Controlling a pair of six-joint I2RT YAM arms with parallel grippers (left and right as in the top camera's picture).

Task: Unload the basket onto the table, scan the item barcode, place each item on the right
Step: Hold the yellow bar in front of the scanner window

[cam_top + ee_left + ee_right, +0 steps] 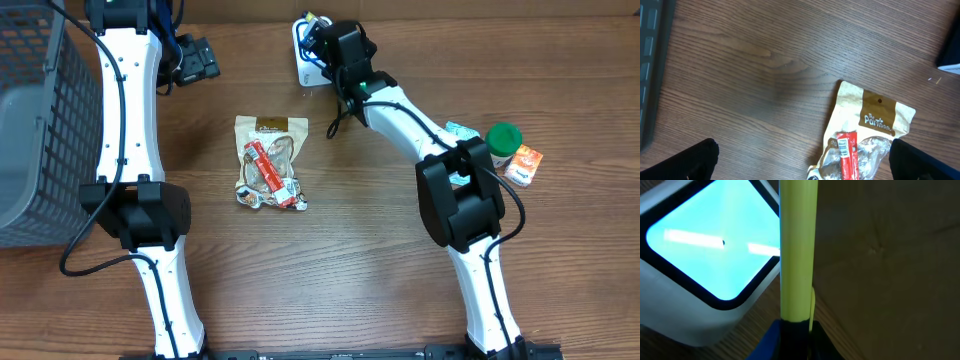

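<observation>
Bare table (330,290) lay open between the arm bases at 6 o'clock. At centre, a snack pouch (268,150) lay flat with a red stick pack (268,172) on it. At the pouch's 11 o'clock, the left gripper (802,152) hovered with jaws spread wide, holding nothing. A green-lidded jar (503,140) and an orange box (525,165) stood at 3 o'clock. A mesh basket (30,120) occupied the 9 o'clock edge. At 12 o'clock, the right gripper (795,337) was clamped on a yellow-green item (797,250). The item's long axis pointed away from the jaws, beside the lit scanner (705,255).
</observation>
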